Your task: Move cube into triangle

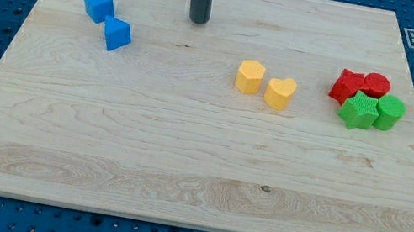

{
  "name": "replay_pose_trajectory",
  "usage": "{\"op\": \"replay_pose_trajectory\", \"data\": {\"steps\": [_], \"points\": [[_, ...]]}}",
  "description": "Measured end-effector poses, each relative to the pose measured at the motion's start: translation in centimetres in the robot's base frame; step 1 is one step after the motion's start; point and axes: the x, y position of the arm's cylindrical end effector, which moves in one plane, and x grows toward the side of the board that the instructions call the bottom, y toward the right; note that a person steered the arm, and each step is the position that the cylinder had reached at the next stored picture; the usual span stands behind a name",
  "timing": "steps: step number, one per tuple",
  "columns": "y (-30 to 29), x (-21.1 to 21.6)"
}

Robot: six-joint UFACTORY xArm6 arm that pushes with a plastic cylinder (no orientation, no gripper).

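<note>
A blue cube (98, 4) lies at the view's upper left of the wooden board (184, 146). A blue triangle block (117, 34) lies just below and to its right, close by or touching at a corner. My tip (198, 21) rests on the board near the view's top, to the right of the blue cube and apart from both blue blocks.
A yellow hexagon-like block (250, 77) and a yellow heart block (280, 92) lie right of centre. At the view's right, a red star block (348, 85), a red cylinder (376, 84), a green star block (359, 111) and a green cylinder (389, 112) cluster together.
</note>
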Motion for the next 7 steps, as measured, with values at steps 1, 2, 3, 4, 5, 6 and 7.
{"op": "replay_pose_trajectory", "data": {"steps": [1, 2, 3, 4, 5, 6, 7], "points": [[-4.5, -1.9], [-10.6, -1.5], [-13.8, 0.5], [-15.9, 2.5], [-16.3, 3.2], [-18.2, 1.6], [-22.8, 1.3]]}}
